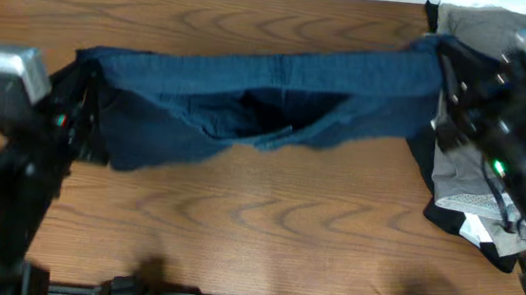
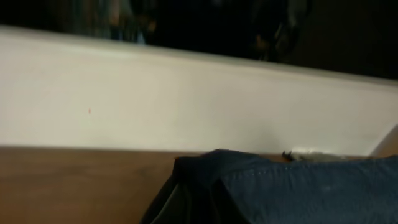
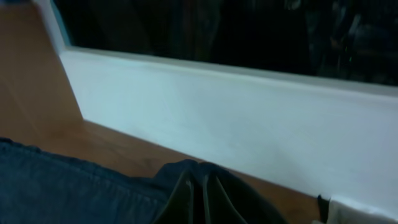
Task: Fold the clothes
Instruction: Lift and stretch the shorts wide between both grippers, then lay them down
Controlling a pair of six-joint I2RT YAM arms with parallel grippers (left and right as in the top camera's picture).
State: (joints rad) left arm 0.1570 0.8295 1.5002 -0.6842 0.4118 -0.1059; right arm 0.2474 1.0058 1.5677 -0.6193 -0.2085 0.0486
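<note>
From above, the navy shorts (image 1: 267, 100) are stretched left to right above the far half of the tabletop (image 1: 255, 233). One end is at the left jaws and the other at the right jaws, and both sets are closed on the cloth. The middle of the shorts sags toward the near side. A pile of clothes (image 1: 465, 189), grey, black and white-patterned, lies at the right edge, below the right end of the shorts.

In the left wrist view, the shorts (image 2: 311, 186) bunch at the lower right, pinched by the left jaws. Bare tabletop (image 2: 74, 180) runs left, with a white wall (image 2: 186, 99) beyond.

In the right wrist view, dark fingers (image 3: 221, 199) press together on a fold of the shorts (image 3: 62, 183), which spread left over the tabletop (image 3: 124, 149) below the wall (image 3: 249, 124).
</note>
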